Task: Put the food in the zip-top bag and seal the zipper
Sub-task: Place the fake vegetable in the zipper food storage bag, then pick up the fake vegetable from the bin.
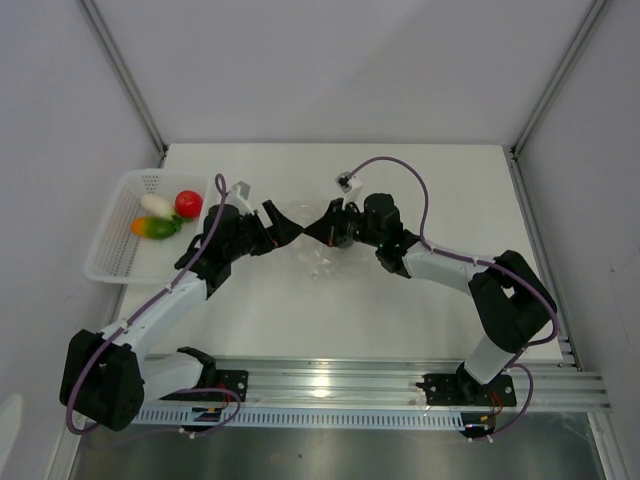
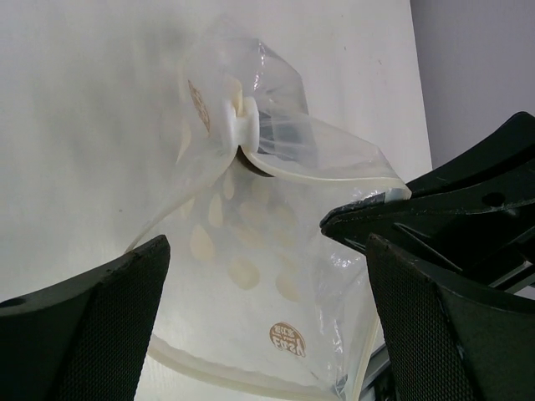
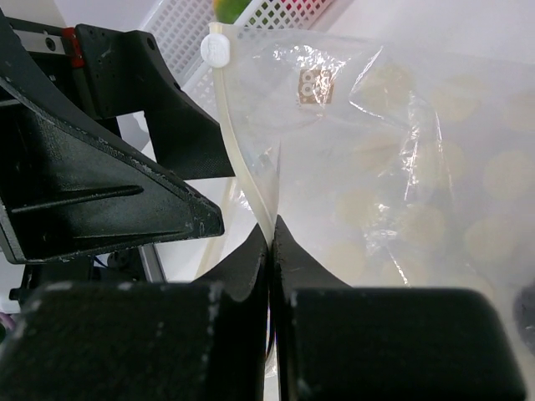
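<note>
Right wrist view: right gripper (image 3: 270, 230) has its jaws pinched on the zipper (image 3: 238, 150) edge of the zip-top bag (image 3: 401, 167). Left gripper (image 2: 263, 267) jaws gape wide around it; brown logo (image 2: 287, 340) unreadable, food (image 1: 188, 203) sits in the basket (image 1: 105, 262).

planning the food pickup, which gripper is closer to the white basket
Left. The left gripper, open, is right of the basket; the right gripper, shut on the bag, lies farther right.

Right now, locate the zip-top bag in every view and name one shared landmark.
Top external: zip-top bag at centre, between left gripper and right gripper.
Left wrist: zip-top bag fills the centre.
Right wrist: zip-top bag fills the upper right.
Shared landmark: right gripper, shut on the bag's edge.
</note>
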`<state>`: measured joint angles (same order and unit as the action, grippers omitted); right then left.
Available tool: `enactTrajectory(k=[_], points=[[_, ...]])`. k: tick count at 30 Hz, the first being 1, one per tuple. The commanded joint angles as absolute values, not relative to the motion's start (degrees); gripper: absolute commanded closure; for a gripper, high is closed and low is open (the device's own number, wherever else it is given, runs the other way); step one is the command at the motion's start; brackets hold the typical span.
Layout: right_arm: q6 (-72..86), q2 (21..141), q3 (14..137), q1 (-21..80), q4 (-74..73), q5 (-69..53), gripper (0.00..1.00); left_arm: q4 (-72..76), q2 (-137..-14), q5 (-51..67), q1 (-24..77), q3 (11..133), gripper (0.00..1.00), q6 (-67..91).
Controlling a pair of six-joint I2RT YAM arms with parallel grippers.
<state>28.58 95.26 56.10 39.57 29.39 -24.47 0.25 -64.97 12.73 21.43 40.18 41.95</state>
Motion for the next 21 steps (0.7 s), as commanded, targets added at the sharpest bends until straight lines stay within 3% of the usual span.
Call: enactTrajectory(k=[1, 14, 21], points=[[28.04, 94.92, 55.99, 39.38, 32.43, -23.91, 1.00, 0.44, -63.19, 11.60, 21.88, 42.45, 0.01, 40.69], [27.77, 95.10, 55.46, 38.67, 32.43, -23.20, 1.00, -10.18, -59.24, 4.31, 21.45, 48.78, 0.00, 36.48], [27.51, 95.36, 55.02, 38.32, 32.34, -22.68, 1.00, -15.54, -55.02, -2.37, 16.10, 51.06, 0.01, 37.35]])
